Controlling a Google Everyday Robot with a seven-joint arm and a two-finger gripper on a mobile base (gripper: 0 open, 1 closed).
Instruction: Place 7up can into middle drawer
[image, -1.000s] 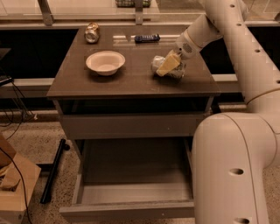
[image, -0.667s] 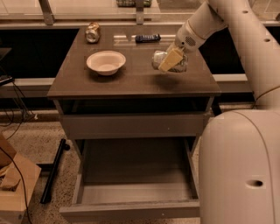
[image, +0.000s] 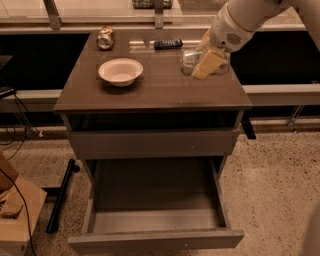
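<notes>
The gripper (image: 204, 64) is hanging over the surface (image: 150, 92), and its jaws seem to be pinching the 7up can (image: 188, 62) between them.

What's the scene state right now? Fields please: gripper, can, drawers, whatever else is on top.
gripper: gripper over the right rear of the cabinet top, jaws closed on the 7up can
7up can: 7up can in the jaws; cannot tell if it is clear of the top
middle drawer: middle drawer pulled open, can not in it yet
upper drawer: upper drawer shut
white bowl: white bowl left of centre on top
bronze can: bronze can rear left corner
black handheld device: black handheld device rear centre
</notes>
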